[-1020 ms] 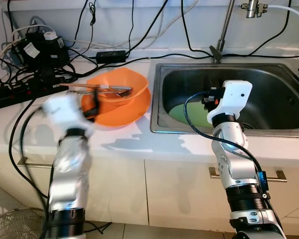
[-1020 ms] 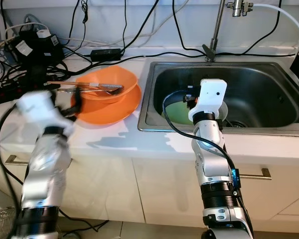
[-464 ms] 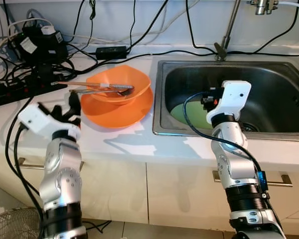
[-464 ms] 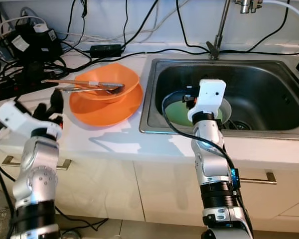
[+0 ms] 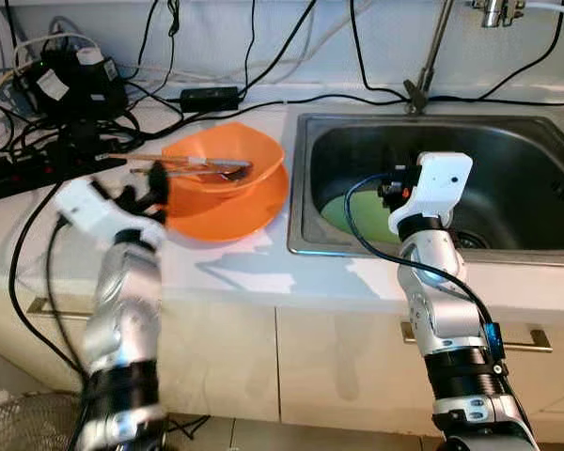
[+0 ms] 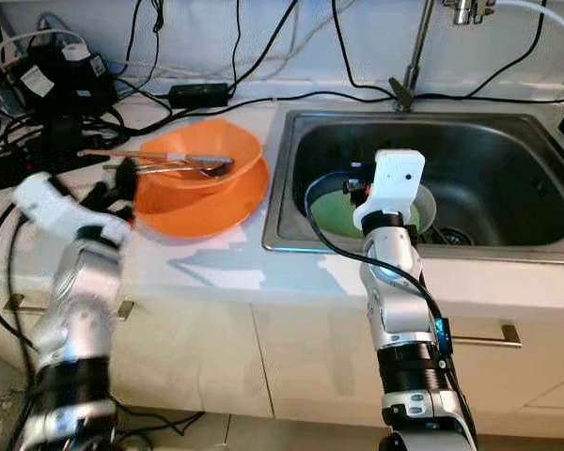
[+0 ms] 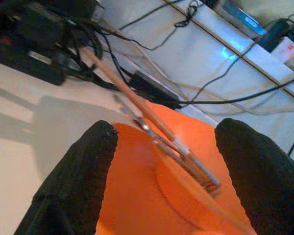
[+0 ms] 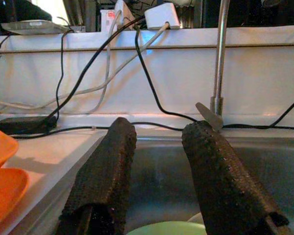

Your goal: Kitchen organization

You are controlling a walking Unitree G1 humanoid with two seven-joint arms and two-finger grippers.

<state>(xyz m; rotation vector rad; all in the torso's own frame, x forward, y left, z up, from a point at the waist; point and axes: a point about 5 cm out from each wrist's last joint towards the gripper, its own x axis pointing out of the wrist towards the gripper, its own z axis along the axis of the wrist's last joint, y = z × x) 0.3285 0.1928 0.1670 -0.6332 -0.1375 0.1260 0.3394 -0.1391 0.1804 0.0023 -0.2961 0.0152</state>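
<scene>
Your left gripper (image 7: pixel 161 161) is spread wide, fingers apart and grasping nothing, at the 9 o'clock edge of the orange plate (image 5: pixel 227 209). An orange bowl (image 5: pixel 227 160) sits on that plate, on the white counter (image 5: pixel 263 272) just left of the sink (image 5: pixel 545 246). Across the bowl's rim lie wooden chopsticks (image 7: pixel 118 85) together with a metal utensil (image 5: pixel 216 170); their handles point toward 9 o'clock, reaching out past the rim toward the tangle of black cables (image 5: pixel 66 122). In the left wrist view the chopsticks run between your two fingers without touching either.

Your right gripper (image 8: pixel 157 171) is held over the sink basin, its fingers parted and empty. A green plate (image 5: pixel 352 211) lies in the basin beneath it. The tap (image 8: pixel 218 58) stands at 12 o'clock behind the sink.
</scene>
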